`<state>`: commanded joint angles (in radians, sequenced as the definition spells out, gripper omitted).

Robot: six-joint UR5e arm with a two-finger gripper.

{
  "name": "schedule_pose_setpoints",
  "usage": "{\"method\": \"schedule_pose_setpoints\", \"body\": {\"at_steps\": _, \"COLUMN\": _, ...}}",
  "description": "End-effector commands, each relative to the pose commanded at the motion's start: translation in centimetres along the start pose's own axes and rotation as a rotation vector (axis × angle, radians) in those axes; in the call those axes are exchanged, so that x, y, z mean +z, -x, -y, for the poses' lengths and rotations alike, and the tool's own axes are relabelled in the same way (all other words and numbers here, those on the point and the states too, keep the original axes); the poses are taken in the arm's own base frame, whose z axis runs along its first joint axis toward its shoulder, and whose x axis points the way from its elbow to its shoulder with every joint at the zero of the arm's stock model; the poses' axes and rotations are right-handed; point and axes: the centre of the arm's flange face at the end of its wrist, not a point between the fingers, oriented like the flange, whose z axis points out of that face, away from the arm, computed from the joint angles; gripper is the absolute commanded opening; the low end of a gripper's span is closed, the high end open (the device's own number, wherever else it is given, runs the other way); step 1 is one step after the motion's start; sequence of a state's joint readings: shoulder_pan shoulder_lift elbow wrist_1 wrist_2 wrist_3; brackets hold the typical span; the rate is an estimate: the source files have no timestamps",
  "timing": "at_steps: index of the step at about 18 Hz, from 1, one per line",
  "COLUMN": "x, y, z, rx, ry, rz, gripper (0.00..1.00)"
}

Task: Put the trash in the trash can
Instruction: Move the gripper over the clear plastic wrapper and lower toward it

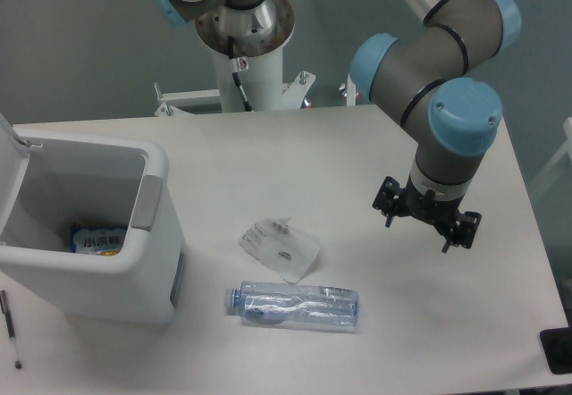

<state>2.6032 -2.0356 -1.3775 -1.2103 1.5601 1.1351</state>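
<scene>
Near the worktop's point(375, 341) front edge lie the bottle point(292, 305) and wrapper point(279, 247), beside the open trash can point(134, 274). My end effector point(427, 220) hangs right, empty, fingers spread.

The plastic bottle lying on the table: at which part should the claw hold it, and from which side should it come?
Probably grip the plastic bottle across its mid-body, coming straight down from above. It lies flat on the table, with its pale-blue cap pointing toward the trash can, so the claw should close across the narrow width. The wrapper lies near its far side, so keep the fingers clear of it.
</scene>
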Motion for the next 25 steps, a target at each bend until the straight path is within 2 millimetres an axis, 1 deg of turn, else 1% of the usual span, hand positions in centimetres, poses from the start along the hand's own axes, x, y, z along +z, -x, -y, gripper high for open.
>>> {"method": "schedule_pose_setpoints", "body": {"at_steps": 5, "x": 1.0, "y": -0.7, "z": -0.4, "rx": 0.001, "ry": 0.010, "rz": -0.019, "gripper": 1.00}}
{"method": "schedule_pose_setpoints", "body": {"at_steps": 9, "x": 0.8, "y": -0.8, "z": 0.0, "rx": 0.003, "ry": 0.001, "rz": -0.006, "gripper": 1.00}}
{"method": "schedule_pose_setpoints", "body": {"at_steps": 12, "x": 1.9, "y": -1.4, "z": 0.0, "rx": -0.008, "ry": 0.003, "rz": -0.009, "gripper": 1.00}}
{"method": "schedule_pose_setpoints", "body": {"at_steps": 16, "x": 3.4, "y": -3.3, "z": 0.0, "rx": -0.065, "ry": -0.027, "rz": 0.047, "gripper": 1.00}}
{"method": "schedule_pose_setpoints", "body": {"at_steps": 19, "x": 4.8, "y": -6.0, "z": -0.3, "rx": -0.072, "ry": -0.039, "rz": 0.062, "gripper": 1.00}}
{"method": "schedule_pose_setpoints", "body": {"at_steps": 21, "x": 5.7, "y": -7.4, "z": -0.4, "rx": -0.063, "ry": -0.034, "rz": 0.053, "gripper": 1.00}}
{"method": "schedule_pose_setpoints", "body": {"at_steps": 25, "x": 6.0, "y": -8.8, "z": -0.7, "rx": -0.049, "ry": -0.028, "rz": 0.038, "gripper": 1.00}}
